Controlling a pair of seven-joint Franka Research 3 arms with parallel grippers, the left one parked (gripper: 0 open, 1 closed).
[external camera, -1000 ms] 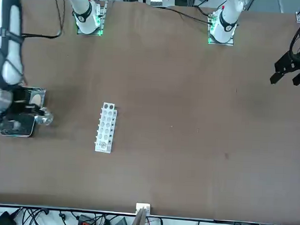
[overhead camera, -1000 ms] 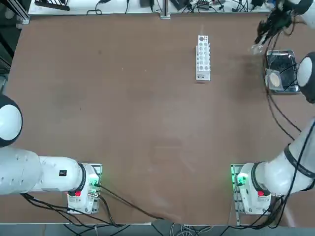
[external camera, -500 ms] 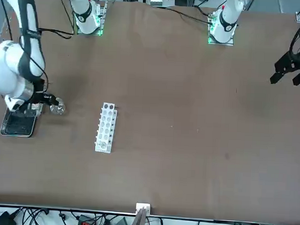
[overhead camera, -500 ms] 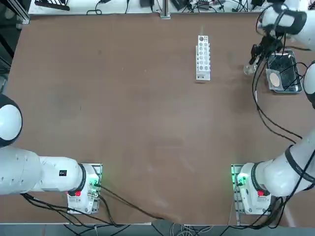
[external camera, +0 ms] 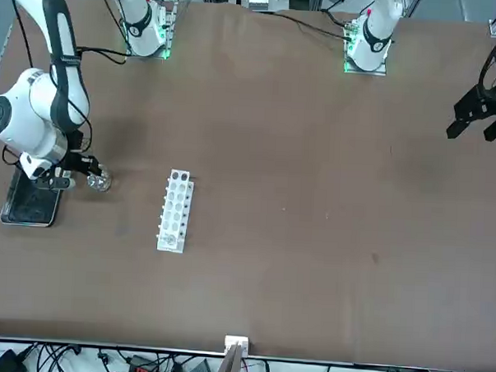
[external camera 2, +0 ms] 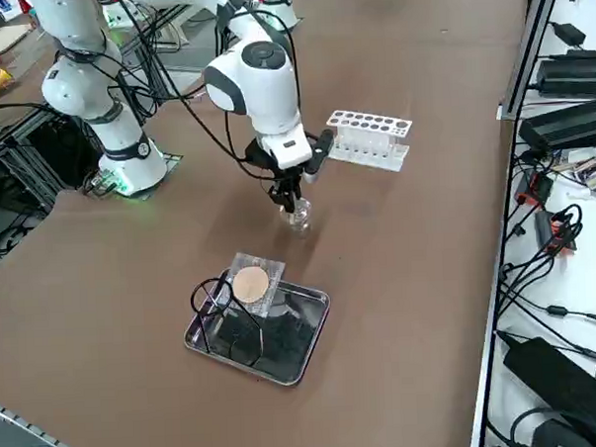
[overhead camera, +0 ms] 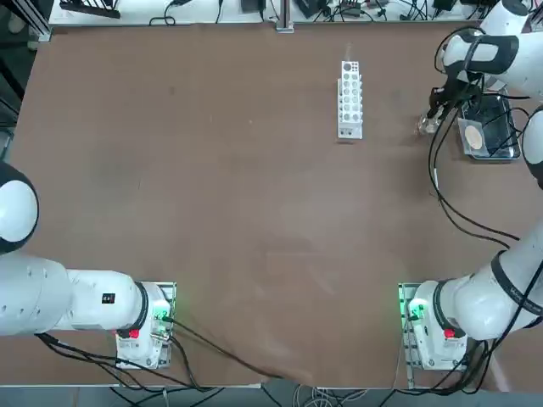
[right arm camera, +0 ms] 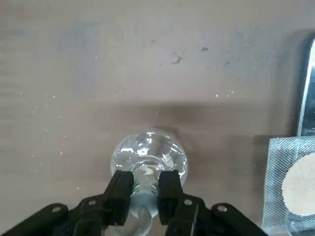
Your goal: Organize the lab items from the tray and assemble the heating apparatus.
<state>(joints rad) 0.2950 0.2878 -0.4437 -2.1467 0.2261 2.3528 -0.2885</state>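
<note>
My right gripper (right arm camera: 145,189) is clamped on the neck of the small clear glass burner (right arm camera: 149,156), the two black fingers (right arm camera: 119,192) pinching it from either side with the round bulb hanging below them. I am holding it low over the bare brown table (overhead camera: 254,212); whether the bulb touches the surface I cannot tell. Just beside me, away from the white test tube rack (overhead camera: 349,98), sits the metal tray (external camera 2: 302,354). The square grey gauze mat (external camera 2: 252,283) with its beige disc leans over the tray's near rim, and the thin black wire tripod (external camera 2: 226,316) lies in the tray beside it. The rack stands on my other side, a little farther off.

As I judge it, the task is at an early stage: the burner is out of the tray but not released, and the tripod and mat are not yet taken out. Nothing is stacked. After setting the burner down, I have the tripod to place over it and the mat to lay on top.

I can read no brand, label or writing on any of these things.
</note>
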